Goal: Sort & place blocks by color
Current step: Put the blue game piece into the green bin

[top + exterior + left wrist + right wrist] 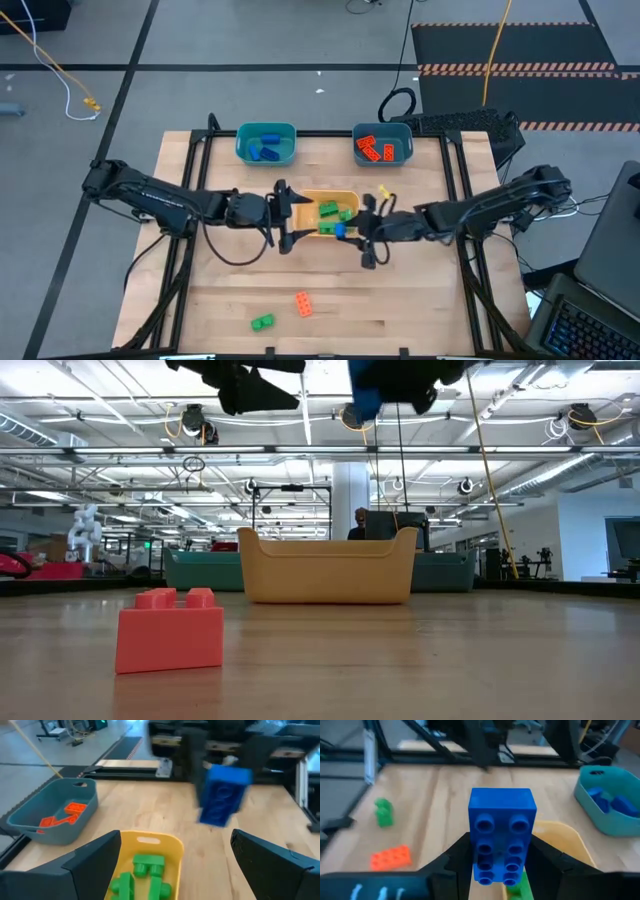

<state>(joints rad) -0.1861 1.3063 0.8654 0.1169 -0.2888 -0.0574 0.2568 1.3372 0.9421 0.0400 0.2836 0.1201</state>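
A: High view. The right gripper (366, 232) sits at the right end of the yellow bin (312, 196), mid-table, with a blue brick (341, 230) at its tips. The left gripper (290, 213) hangs over the bin's left end. The left teal bin (241, 143) holds blue bricks, the right teal bin (402, 131) orange ones. An orange brick (303, 304) and a green brick (262, 322) lie loose near the front edge.

B: Low view. The blue brick (365, 398) hangs well above the yellow bin (328, 570). The orange brick (170, 629) stands on the wood in front.

A: Left wrist view. The left pincer is spread wide and empty; green bricks (142, 875) lie in the yellow bin below it.

B: Right wrist view. The right fingers (457, 857) are clamped on the blue brick (502, 835), studs facing the camera. My judgement: the pick is done and the carry begins. Next it must travel between the left gripper's open fingers, to be handed over.
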